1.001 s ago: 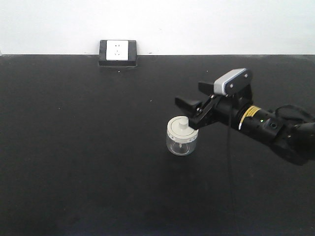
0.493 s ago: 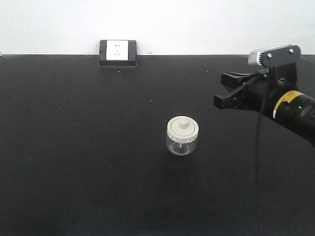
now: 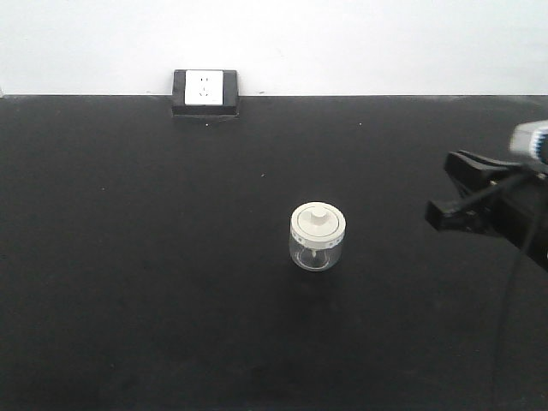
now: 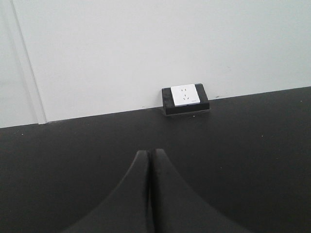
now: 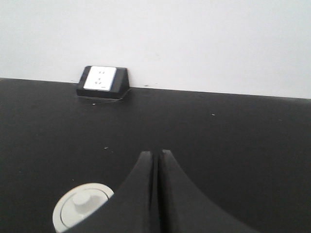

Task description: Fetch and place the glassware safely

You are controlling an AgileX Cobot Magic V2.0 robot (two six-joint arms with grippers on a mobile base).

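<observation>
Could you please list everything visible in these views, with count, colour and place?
Jar: one, clear glass with a cream-white knobbed lid, upright near the table's middle, touched by nothing.
Socket box: one, black with a white face, at the table's far edge against the wall.
Table: one, black, filling most of the front view.
Wall: one, white, behind the table.
Right gripper: one, black, at the right edge of the front view, clear of the jar; its fingers look pressed together in its wrist view.
Left gripper: one, black, fingers together, seen only in its own wrist view.
</observation>
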